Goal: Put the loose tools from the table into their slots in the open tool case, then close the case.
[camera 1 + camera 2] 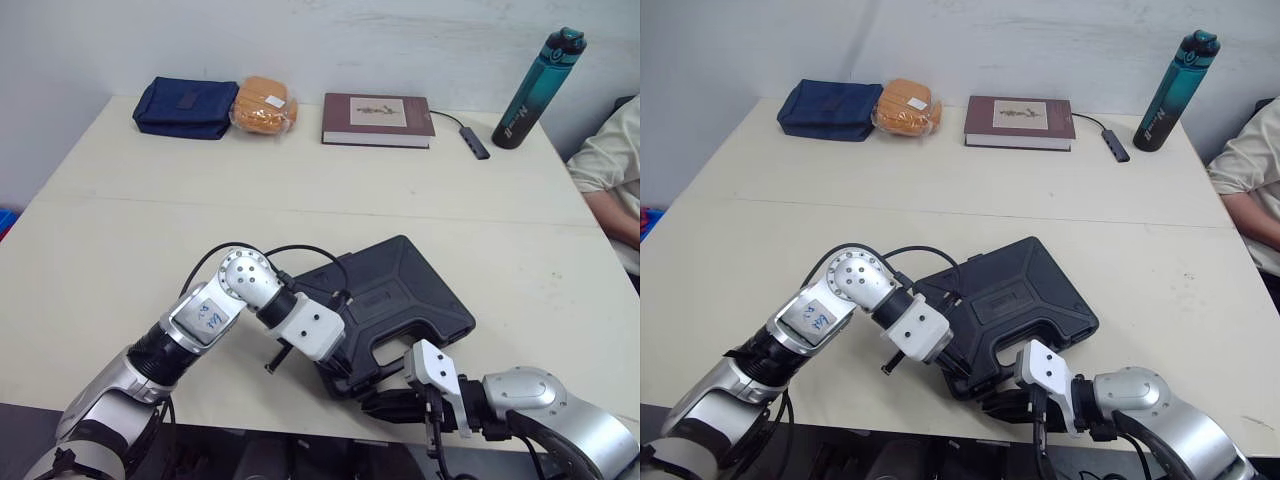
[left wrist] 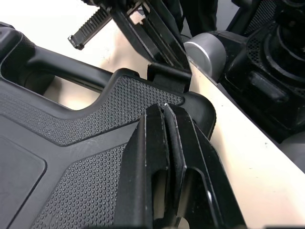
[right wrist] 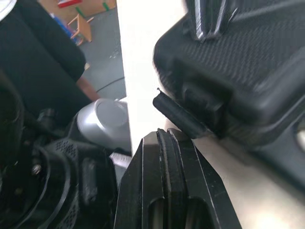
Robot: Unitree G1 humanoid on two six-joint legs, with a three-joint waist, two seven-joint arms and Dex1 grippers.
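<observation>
**Tool case** (image 1: pixel 385 300): black, lid down, lying flat on the tabletop (image 1: pixel 150 230) with its handle (image 2: pixel 62 64) side toward the near edge. Judged status: tools stowed, closing under way, fastening likely not finished.

**Latch** (image 3: pixel 178 117): small black tab at the case's front rim. It juts outward rather than lying flush, so it looks unfastened.

**Left claw** (image 2: pixel 164 107): fingers pressed together, holding nothing. The tips are on or just above the lid's pebbled corner beside the handle, probably to keep the lid pinned down while the latch is worked.

**Right claw** (image 3: pixel 164 133): fingers pressed together, holding nothing. The tip sits just beside the latch at the case's front edge, placed, it seems, to push the tab home.

**Other items**, all well beyond the case's far side and apart from it:
- blue pouch (image 1: pixel 185 107)
- orange bundle (image 1: pixel 265 105)
- book (image 1: pixel 377 118)
- teal bottle (image 1: pixel 538 88)

**Person's arm** (image 1: pixel 610 175): off the case's right.
</observation>
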